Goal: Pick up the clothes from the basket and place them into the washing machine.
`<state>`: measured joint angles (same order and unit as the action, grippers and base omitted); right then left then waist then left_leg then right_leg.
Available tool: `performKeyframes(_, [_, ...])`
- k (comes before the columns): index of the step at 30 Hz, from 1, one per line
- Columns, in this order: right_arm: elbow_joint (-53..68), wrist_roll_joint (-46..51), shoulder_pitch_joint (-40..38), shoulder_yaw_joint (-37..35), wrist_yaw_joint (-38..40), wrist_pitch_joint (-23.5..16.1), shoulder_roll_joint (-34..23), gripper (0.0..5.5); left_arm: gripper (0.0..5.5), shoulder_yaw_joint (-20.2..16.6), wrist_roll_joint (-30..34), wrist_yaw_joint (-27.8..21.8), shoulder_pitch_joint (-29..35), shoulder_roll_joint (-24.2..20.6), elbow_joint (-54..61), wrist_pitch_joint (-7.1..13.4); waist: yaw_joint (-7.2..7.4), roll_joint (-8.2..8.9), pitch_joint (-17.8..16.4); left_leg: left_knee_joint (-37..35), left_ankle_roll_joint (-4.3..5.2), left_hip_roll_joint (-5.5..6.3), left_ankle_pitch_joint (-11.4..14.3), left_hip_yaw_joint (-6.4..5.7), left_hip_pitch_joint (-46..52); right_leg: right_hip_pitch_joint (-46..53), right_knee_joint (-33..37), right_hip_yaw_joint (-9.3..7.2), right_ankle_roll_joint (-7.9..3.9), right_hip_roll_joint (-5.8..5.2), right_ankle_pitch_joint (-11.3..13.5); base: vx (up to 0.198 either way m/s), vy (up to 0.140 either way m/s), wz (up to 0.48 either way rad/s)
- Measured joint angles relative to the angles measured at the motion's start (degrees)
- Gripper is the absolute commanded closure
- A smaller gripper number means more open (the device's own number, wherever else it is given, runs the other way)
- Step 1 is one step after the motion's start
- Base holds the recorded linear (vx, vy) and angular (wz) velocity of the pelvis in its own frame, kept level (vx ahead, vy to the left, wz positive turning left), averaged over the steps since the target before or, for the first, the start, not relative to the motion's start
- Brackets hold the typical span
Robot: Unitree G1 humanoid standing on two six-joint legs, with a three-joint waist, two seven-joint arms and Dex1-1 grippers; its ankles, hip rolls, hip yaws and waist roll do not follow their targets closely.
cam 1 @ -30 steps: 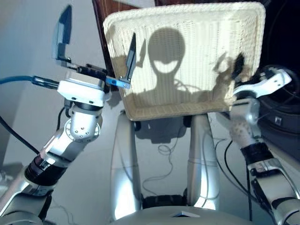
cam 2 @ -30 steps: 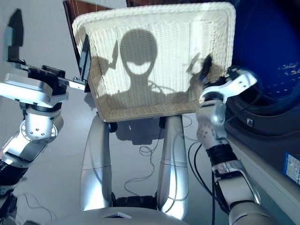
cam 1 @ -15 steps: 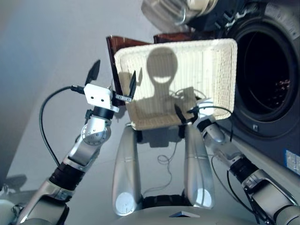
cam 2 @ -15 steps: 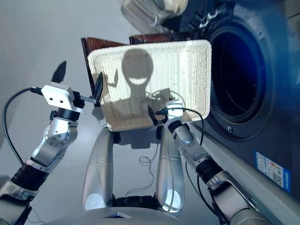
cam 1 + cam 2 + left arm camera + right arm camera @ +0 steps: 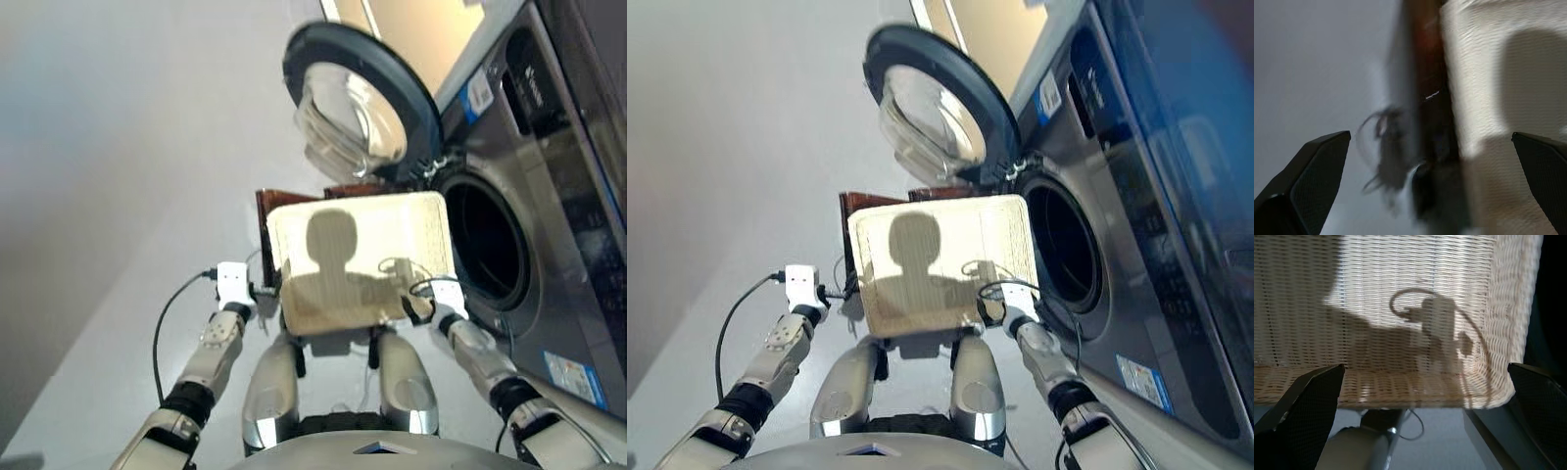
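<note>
Clothes are nowhere to be seen in any view: the basket, a cream-white wicker tray, holds nothing on its woven floor. It sits in front of the robot on a dark brown stand whose edge shows along the basket's left side, and it lies just beside the washing machine, which fills the right of the scene. That dark grey front-loader has its round opening uncovered and dark inside, next to the basket's right rim. Its door, a glass porthole with a black rim, is swung wide and stands beyond the basket's far edge. The left gripper hangs by the basket's left rim near the brown stand, its fingers spread well apart and holding nothing. The right gripper is at the basket's near right corner, and its fingers are likewise spread wide around empty air, facing the wicker floor. A thin cable loops from the left wrist over the grey floor.
</note>
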<state>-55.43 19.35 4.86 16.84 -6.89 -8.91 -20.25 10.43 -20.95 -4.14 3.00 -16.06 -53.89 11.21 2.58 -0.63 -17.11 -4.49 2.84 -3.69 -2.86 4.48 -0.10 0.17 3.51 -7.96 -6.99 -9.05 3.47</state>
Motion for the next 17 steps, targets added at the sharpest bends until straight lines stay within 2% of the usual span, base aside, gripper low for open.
performKeyframes(3, [-8.40,0.10,-1.42,-4.22,-0.07,1.07,1.68,0.00,0.00,0.92,7.92,-0.01,-1.99,-0.62,-4.92,-1.32,0.15,-0.10,4.23,-0.31,0.35,-0.04,0.34,-0.26,1.54,2.90,1.38,-1.25,-0.17,0.13,-0.08,0.162,0.041,0.239])
performKeyframes(6, [-10.92,0.59,-3.07,-7.68,-0.63,2.47,2.29,0.00,0.00,1.04,13.81,-0.58,-3.68,-0.14,-6.97,-1.77,0.20,0.02,6.15,-0.38,0.32,-0.08,0.42,-0.23,2.80,4.42,1.40,-1.52,-0.22,0.16,-0.31,0.101,0.021,0.067])
performKeyframes(8, [-12.39,0.76,-4.30,-8.63,-0.77,2.57,2.52,0.00,0.00,0.17,14.60,-1.32,-5.15,0.46,-9.84,-1.84,0.19,0.19,8.52,-0.79,0.56,-0.11,0.65,-0.15,2.93,4.54,1.44,-1.63,-0.12,0.10,-0.48,0.093,0.004,-0.050])
performKeyframes(11, [-15.41,-0.04,-6.33,-8.50,-0.73,2.81,2.67,0.00,0.00,-4.41,14.07,-2.36,-6.30,2.46,-16.95,-4.32,0.31,0.64,12.69,-0.82,0.61,-0.21,0.83,-0.11,3.09,4.77,1.53,-1.61,-0.04,0.20,-0.52,0.046,-0.010,-0.010])
performKeyframes(13, [-16.34,-0.92,-7.61,-8.29,-0.73,3.87,2.80,0.00,0.00,-3.97,14.29,-2.45,-7.51,2.62,-17.74,-5.31,0.25,0.87,13.93,-0.82,0.39,-0.24,1.02,-0.17,3.26,5.09,1.56,-1.70,-0.14,0.21,-0.78,0.083,-0.011,0.056])
performKeyframes(17, [-16.28,-3.55,-8.20,-7.65,-0.73,4.85,3.05,0.00,0.00,-3.39,14.36,-2.51,-8.72,2.74,-17.71,-5.46,0.06,1.42,14.84,-0.82,0.15,-0.35,0.80,-0.13,3.02,5.23,1.66,-2.55,0.02,0.11,-0.95,0.014,-0.001,0.020])
